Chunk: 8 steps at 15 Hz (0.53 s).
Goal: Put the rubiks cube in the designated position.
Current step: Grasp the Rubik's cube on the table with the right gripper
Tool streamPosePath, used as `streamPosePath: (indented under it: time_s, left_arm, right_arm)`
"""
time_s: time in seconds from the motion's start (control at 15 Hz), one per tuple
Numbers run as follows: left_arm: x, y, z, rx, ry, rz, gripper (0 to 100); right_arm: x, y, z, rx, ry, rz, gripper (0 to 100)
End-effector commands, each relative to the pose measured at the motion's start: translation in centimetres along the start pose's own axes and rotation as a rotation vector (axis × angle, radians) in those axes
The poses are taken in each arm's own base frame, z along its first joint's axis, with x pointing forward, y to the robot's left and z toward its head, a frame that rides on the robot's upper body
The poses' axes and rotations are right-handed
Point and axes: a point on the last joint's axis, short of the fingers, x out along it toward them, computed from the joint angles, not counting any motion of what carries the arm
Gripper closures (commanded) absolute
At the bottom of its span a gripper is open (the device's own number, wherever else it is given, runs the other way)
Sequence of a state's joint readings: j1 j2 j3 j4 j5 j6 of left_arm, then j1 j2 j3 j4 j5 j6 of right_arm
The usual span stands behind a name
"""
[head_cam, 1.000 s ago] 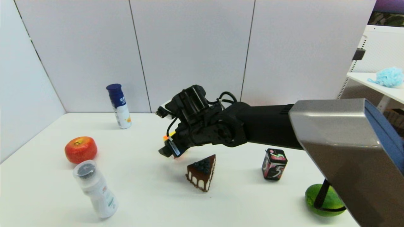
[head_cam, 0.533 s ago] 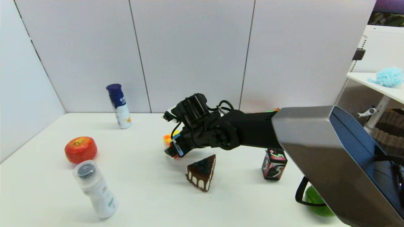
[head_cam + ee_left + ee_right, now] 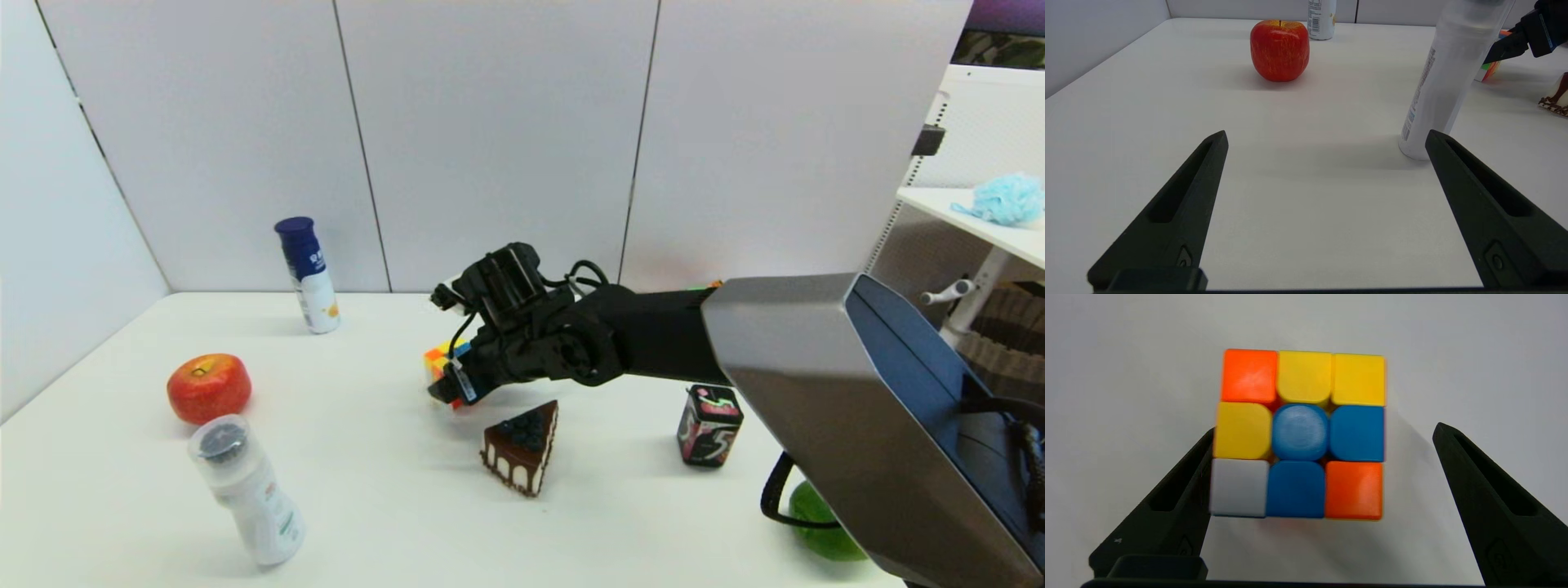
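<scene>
Right tool hangs wide open over rubiks cube on counter; wrist cam shows finger gap, head cam doesn't. Left tool open, empty.

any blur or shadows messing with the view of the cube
Right wrist view: the rubiks cube shows slightly soft edges, with a faint shadow on the white table, between the open fingers of the right gripper. Head view: the right arm hides most of the cube. Left wrist view: the white bottle blocks most of it.
</scene>
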<state>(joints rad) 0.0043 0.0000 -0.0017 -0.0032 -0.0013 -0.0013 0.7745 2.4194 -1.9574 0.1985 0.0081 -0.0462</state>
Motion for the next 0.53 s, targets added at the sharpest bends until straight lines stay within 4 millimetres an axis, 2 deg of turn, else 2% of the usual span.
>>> streamPosePath:
  time_s: [0.07,0.53]
  left_arm:
    - [0.01,0.0,0.0,0.0,0.002,0.0,0]
    - [0.01,0.0,0.0,0.0,0.002,0.0,0]
  right_arm:
    - [-0.26,-0.06,0.16,0.004,-0.003,0.006,0]
    - [-0.2,0.1,0.13,0.02,-0.004,0.044,0]
